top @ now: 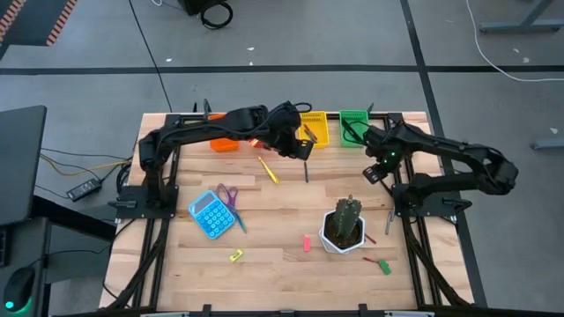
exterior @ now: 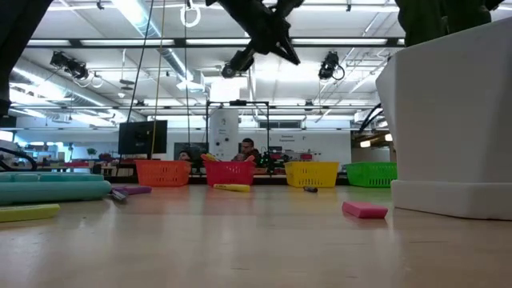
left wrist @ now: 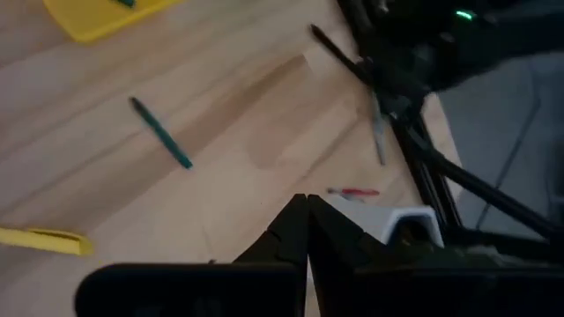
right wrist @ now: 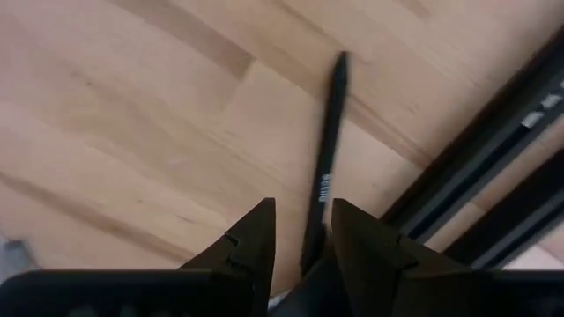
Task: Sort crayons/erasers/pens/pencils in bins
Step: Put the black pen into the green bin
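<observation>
Hovering above the pale wooden table [top: 282,264] near its far edge, the left gripper [top: 304,150] hangs just in front of the yellow slotted plastic bin [top: 315,128], its two dark fingers [left wrist: 295,233] pressed together with nothing between them. The right gripper [right wrist: 301,231] sits low at the table's right side, in front of the green slotted bin [top: 354,123]; its fingers are parted a little, and a slim black pen [right wrist: 324,189] runs between them, though whether they actually pinch it cannot be told. The orange bin [exterior: 163,172] and the red bin [exterior: 230,172] stand in the same far row, left of the yellow one. On the table lie a yellow pen [top: 268,170], a dark green stick [left wrist: 162,133], a small pink eraser block [exterior: 365,210] and a yellow-green eraser [top: 235,256]. A white cactus pot [top: 342,231], a blue calculator [top: 210,214] and purple-handled scissors [top: 229,197] also rest there.
</observation>
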Robot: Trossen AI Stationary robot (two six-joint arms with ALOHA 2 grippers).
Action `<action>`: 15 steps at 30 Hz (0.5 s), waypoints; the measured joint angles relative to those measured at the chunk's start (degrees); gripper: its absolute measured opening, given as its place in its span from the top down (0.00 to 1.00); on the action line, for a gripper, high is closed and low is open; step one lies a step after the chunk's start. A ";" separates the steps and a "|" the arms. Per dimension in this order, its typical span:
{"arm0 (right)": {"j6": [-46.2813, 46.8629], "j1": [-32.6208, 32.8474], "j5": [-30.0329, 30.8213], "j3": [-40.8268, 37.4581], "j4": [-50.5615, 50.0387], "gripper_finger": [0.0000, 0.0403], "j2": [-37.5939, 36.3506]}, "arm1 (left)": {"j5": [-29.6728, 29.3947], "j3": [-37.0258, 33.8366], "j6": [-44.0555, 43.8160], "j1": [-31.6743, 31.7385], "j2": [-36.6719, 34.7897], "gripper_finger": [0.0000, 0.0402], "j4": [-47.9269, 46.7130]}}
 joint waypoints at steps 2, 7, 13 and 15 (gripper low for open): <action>1.37 -0.19 1.50 -0.01 0.13 0.70 0.98 | 1.82 0.00 2.02 -0.24 -0.89 0.95 0.96; 4.47 -0.55 2.15 -0.02 0.82 0.70 4.68 | 6.31 0.02 6.69 0.24 -3.67 0.97 0.37; 4.02 -0.55 3.15 -0.16 2.82 0.70 9.63 | 7.48 0.07 10.27 2.35 -7.38 0.98 -0.99; 4.35 -0.55 3.20 -0.16 3.53 0.70 11.14 | 7.49 0.07 11.82 2.95 -8.29 0.96 -3.82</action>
